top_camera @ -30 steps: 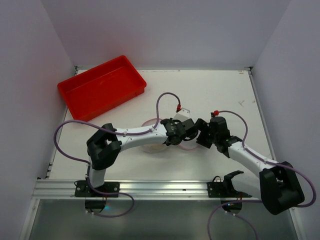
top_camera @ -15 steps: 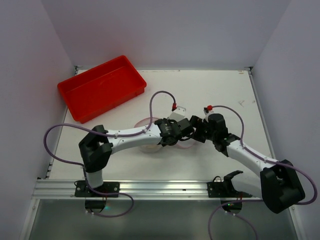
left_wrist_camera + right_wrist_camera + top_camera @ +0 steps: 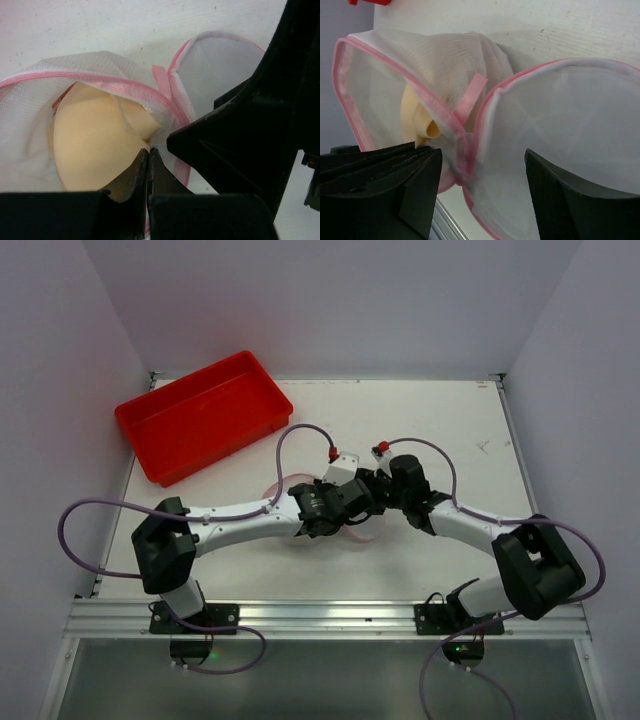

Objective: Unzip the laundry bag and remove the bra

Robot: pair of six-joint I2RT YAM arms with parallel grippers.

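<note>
The laundry bag (image 3: 100, 67) lies unzipped in the middle of the table, its pink rim gaping and one round mesh half folded open (image 3: 570, 120). The beige bra (image 3: 92, 145) sits inside the other half, one cup bare in the opening. My left gripper (image 3: 149, 151) is shut, its tips pinched on the edge of the bra cup at the bag's mouth. My right gripper (image 3: 482, 155) is open and straddles the pink rim where the two halves join. In the top view both grippers (image 3: 338, 512) (image 3: 366, 492) meet over the bag (image 3: 358, 532), which they mostly hide.
A red plastic tray (image 3: 205, 415) stands at the back left of the white table. Grey walls close in the left, right and back. A metal rail (image 3: 300, 615) runs along the near edge by the arm bases.
The right gripper has moved left across the table, staying close to the left one. The left arm's elbow has swung out to the left and the right arm has stretched further in.
</note>
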